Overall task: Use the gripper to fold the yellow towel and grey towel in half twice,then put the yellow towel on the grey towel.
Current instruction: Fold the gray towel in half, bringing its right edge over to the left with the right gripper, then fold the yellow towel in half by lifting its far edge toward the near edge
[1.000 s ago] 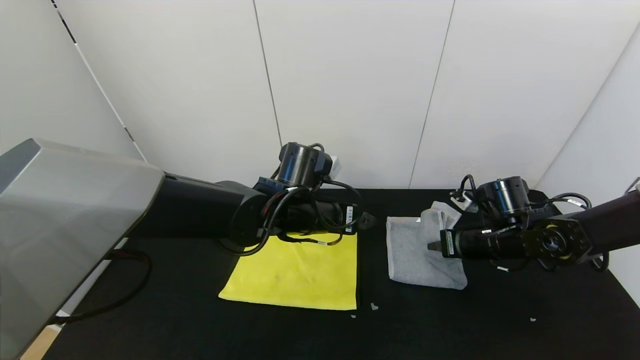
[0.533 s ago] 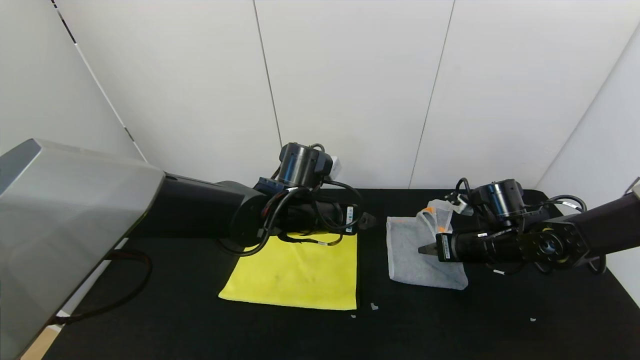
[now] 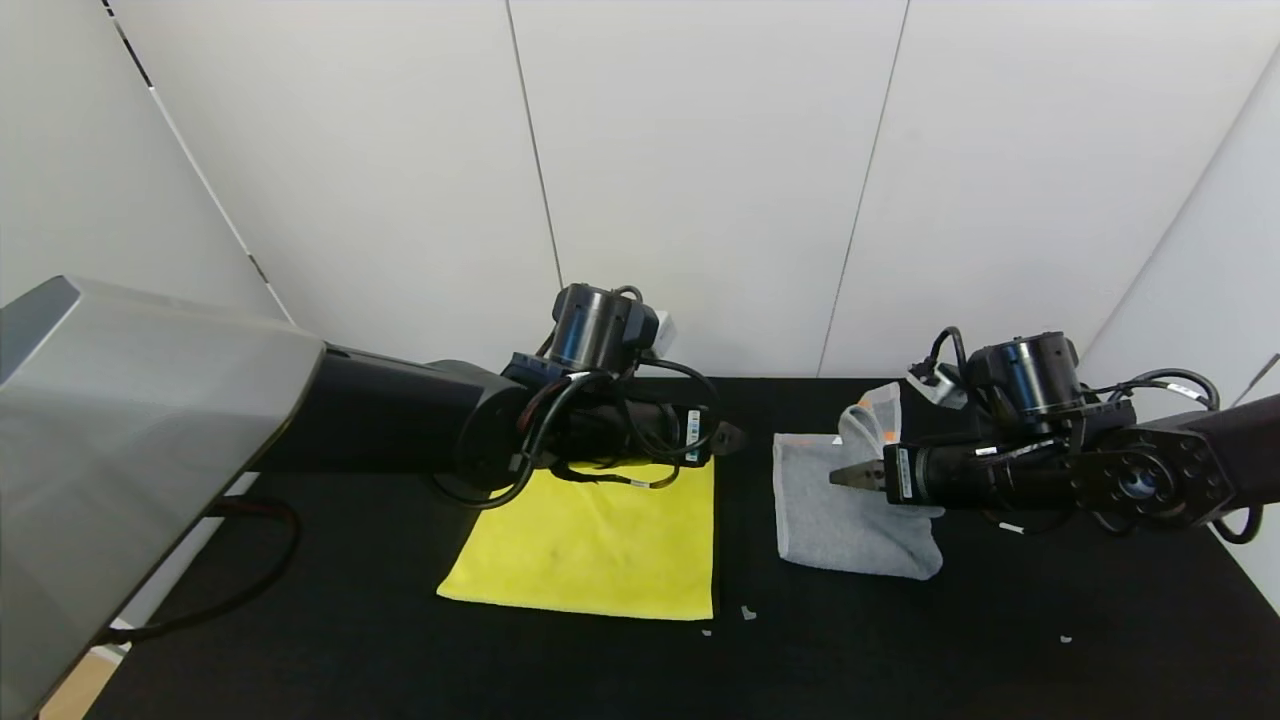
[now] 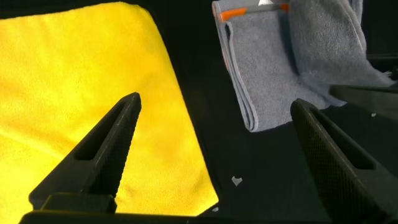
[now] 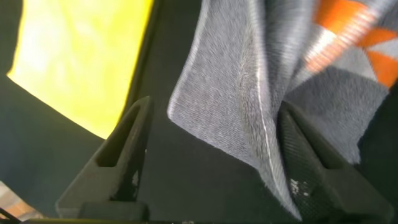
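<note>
Your right gripper point(image 3: 838, 476) hangs open over the grey towel point(image 3: 835, 520); your left gripper point(image 3: 735, 436) gapes beside the yellow towel point(image 3: 600, 545).

Even, diffuse light from above fills the scene, bright on the white wall panels point(image 3: 700, 180) and swallowed by the matte black tabletop point(image 3: 900, 650), where shadows barely register. The bright yellow microfibre towel point(image 3: 600, 545) looks saturated, without glare. In the right wrist view the grey terry towel with orange shapes point(image 5: 249, 93) is smeared by blur. Straight panel seams lean outward toward the head view's edges.
</note>
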Controlling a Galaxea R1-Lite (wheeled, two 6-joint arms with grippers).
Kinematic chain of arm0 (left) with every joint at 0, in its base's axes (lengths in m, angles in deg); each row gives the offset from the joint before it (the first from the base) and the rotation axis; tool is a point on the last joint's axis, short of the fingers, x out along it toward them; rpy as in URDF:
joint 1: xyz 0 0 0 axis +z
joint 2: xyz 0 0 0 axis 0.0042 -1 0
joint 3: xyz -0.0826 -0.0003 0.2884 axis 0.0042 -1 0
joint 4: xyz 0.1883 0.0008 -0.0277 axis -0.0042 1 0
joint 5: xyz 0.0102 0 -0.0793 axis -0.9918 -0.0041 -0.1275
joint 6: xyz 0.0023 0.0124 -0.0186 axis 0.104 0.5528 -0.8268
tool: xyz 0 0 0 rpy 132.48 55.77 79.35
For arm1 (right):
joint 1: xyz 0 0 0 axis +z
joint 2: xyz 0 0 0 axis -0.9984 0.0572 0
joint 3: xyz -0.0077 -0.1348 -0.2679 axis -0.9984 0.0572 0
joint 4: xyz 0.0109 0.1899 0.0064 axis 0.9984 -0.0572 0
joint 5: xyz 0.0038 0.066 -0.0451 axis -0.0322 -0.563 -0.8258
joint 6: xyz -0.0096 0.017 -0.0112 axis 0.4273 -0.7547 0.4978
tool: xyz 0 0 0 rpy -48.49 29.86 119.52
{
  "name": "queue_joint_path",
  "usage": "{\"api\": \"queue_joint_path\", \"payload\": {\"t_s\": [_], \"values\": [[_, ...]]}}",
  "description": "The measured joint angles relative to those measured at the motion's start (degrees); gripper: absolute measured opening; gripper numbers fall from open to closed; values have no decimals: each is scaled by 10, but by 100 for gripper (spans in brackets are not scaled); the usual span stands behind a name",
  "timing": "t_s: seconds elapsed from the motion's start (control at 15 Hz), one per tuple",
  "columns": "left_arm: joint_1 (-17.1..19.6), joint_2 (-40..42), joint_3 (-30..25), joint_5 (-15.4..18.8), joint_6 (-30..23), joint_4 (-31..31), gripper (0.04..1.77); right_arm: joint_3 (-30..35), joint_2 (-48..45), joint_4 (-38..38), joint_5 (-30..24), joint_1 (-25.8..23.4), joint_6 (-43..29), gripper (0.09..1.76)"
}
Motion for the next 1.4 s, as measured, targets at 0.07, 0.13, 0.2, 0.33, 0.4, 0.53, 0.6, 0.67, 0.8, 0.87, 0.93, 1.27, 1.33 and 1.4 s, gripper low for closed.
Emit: {"api": "queue_joint_path", "payload": {"t_s": [0.07, 0.13, 0.2, 0.33, 0.4, 0.53, 0.6, 0.67, 0.8, 0.87, 0.93, 1.27, 1.33, 1.4], "values": [[0, 0, 0, 0, 0, 0, 172, 0, -9, 0, -1, 2, -3, 142], [0, 0, 0, 0, 0, 0, 172, 1, -17, 0, -1, 5, -3, 145], [1, 0, 0, 0, 0, 0, 172, 1, -23, 0, -1, 9, -5, 148], [1, 1, 0, 0, 0, 0, 172, 0, -30, 1, -1, 20, -17, 153], [2, 1, 0, 0, 0, 0, 172, -2, -32, 2, -1, 27, -21, 155], [1, 1, 0, 0, 0, 0, 172, -5, -32, 5, -1, 39, -31, 159], [2, 1, 0, -1, 0, -1, 172, -6, -32, 7, -1, 43, -37, 160], [2, 1, 0, -1, 0, -4, 172, -7, -33, 7, -2, 44, -38, 162], [2, 1, -2, 0, -1, -11, 172, -6, -37, 4, -2, 36, -39, 164], [2, 1, -3, 0, -1, -10, 172, -5, -39, 2, -1, 27, -39, 165], [2, 1, -3, 0, -1, -10, 172, -1, -41, 1, -1, 15, -38, 165], [5, 20, -5, 56, -64, -4, 172, 39, -74, 1, -6, -33, -38, 168], [12, 29, -12, 56, -63, -3, 172, 45, -87, 0, -6, -30, -38, 168], [23, 40, -23, 55, -61, -3, 172, 47, -99, 0, -6, -19, -38, 168]]}}
